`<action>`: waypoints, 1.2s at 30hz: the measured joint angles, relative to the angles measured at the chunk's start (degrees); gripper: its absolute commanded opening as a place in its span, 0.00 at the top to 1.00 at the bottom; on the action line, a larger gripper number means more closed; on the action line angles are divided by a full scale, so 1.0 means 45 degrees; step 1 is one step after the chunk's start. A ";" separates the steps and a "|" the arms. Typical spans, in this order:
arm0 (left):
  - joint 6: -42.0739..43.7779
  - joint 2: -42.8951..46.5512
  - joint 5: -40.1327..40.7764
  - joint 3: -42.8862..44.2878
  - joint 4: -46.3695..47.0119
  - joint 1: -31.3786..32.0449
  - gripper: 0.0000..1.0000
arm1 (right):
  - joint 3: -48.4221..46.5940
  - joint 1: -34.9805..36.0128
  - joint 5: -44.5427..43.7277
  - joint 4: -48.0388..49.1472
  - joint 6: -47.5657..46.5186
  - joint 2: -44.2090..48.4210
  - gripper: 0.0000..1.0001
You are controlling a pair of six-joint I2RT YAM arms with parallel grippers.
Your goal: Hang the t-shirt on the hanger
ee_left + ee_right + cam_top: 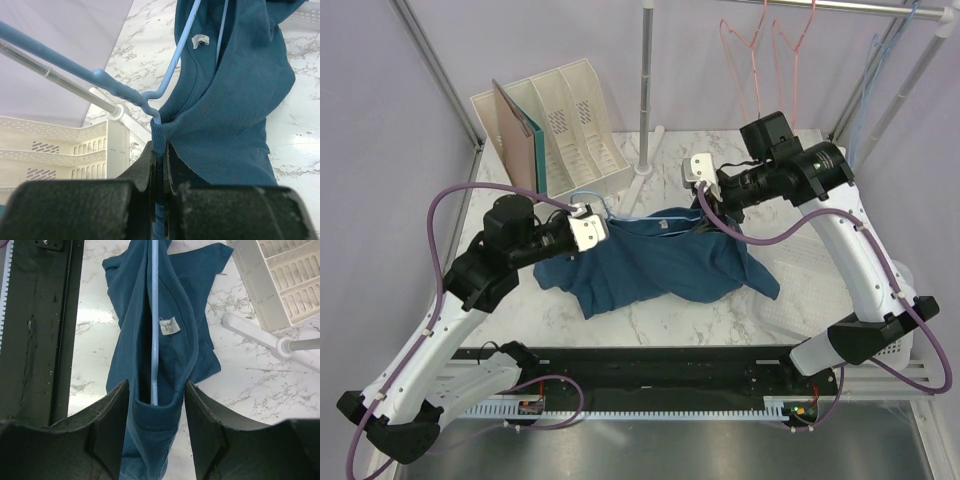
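The dark teal-blue cotton t-shirt [660, 262] droops onto the white marbled tabletop [670, 322], with the thin light-blue wire hanger [154, 315] inside its collar. The left gripper [160, 150] has its jaws pinched tight on the collar edge. The right gripper [155, 390] has wider jaws that stand open around the collar.

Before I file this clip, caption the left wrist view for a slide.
Left gripper pinches the collar of the t-shirt, with the hanger running through the neck opening.
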State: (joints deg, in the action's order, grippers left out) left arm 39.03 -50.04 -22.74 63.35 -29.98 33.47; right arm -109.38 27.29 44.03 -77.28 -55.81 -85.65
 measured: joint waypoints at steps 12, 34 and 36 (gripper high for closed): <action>0.0180 -0.0617 -0.0175 0.0398 -0.0039 0.0034 0.98 | 0.0083 0.0996 -0.0272 0.0010 0.0554 -0.0554 0.73; -0.0588 -0.0845 -0.0112 0.0806 -0.1200 0.0044 0.12 | 0.0180 0.2399 -0.1224 0.1987 0.2793 -0.1001 1.00; -0.0597 -0.0510 -0.0845 0.0806 -0.2195 -0.0607 0.08 | 0.0204 0.2477 -0.1107 0.2637 0.2788 -0.0976 1.00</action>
State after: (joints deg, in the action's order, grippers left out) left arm 36.34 -52.34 -26.55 66.98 -39.86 30.74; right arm -108.47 38.44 39.05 -65.41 -43.27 -90.04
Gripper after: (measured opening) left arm 0.805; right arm 0.029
